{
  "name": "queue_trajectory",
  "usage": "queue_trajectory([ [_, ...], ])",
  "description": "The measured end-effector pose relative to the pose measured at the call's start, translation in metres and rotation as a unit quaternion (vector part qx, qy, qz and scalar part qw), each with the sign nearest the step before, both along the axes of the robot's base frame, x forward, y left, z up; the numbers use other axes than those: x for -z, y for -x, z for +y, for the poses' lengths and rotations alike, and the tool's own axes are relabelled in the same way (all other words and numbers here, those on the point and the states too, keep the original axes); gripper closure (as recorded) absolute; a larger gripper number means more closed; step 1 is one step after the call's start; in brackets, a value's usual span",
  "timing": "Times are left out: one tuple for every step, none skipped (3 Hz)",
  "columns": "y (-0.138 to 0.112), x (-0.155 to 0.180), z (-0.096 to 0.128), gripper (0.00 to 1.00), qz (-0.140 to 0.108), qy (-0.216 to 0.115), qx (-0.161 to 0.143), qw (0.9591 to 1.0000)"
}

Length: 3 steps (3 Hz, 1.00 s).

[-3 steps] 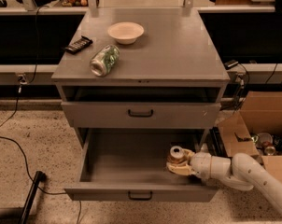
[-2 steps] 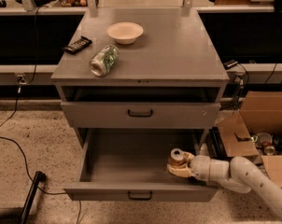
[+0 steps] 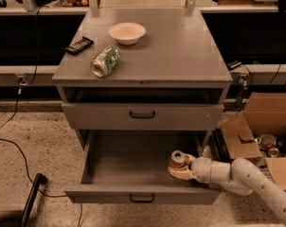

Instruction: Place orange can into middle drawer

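Camera view, lower centre: the middle drawer (image 3: 119, 167) stands pulled open. Toward its right side we see the orange can (image 3: 177, 158) upright inside it, the claw (image 3: 177, 172) opening around its base, the arm (image 3: 247, 176) reaching in from lower right. We judge only pulling clear remains.

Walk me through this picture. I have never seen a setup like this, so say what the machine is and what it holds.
One camera looks down at a grey cabinet from the front. The white jointed limb at lower right is a robot arm. Its tool reaches into the open middle drawer and is opening around an upright orange can near the drawer's right side. On the cabinet top lie a pale bowl, a green-and-white can on its side and a small dark flat object.
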<state>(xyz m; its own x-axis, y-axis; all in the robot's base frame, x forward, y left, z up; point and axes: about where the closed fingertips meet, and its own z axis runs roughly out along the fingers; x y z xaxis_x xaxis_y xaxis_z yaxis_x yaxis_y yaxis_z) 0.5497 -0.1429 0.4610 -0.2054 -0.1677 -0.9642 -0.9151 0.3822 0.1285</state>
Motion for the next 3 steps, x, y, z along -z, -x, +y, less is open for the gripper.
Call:
queue_trajectory([
  [0.0001,0.0001,0.0027,0.37,0.0,-0.001,-0.002,1.0],
  [0.0001,0.0002,0.0052,0.14,0.001,-0.002,-0.004,1.0],
  [0.0002,0.0003,0.0076,0.0,0.001,-0.003,-0.006,1.0],
])
